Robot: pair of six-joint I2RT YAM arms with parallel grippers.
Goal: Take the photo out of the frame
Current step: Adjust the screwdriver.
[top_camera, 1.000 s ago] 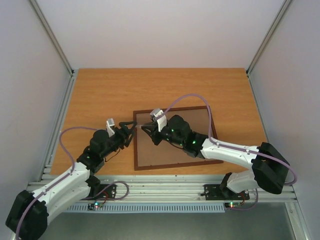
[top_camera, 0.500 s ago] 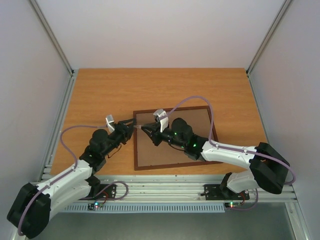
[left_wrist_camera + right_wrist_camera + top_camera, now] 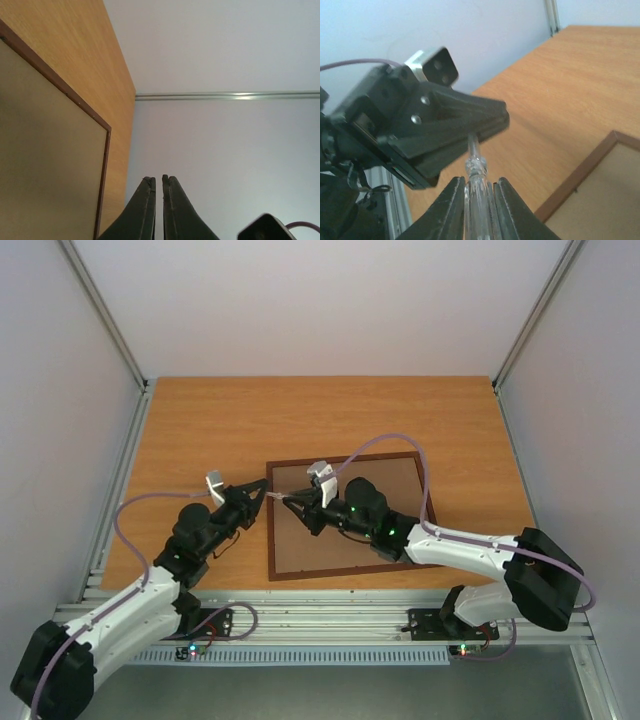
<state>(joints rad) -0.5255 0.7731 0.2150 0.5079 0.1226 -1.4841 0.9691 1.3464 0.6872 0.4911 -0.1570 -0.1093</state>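
Frame (image 3: pixel 300 550) flat and back-up, centre-right of the table (image 3: pixel 220 420); right gripper (image 3: pixel 289 501), over its upper-left corner, clamps a clear rod (image 3: pixel 476 175), whose thin tip meets the closed left gripper (image 3: pixel 263 489), though whether pinched there I cannot tell.

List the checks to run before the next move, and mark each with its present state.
1. Left gripper shut on the thin end of the clear tool: cannot tell, the right wrist shows them meeting but not whether the tip is pinched.
2. Right gripper clamped on the tool's thick end: ok.
3. Frame flat on the table, back up: ok.
4. Photo in sight: not ok, the back covers it.
5. Back's fastenings undone: cannot tell, too small to see.
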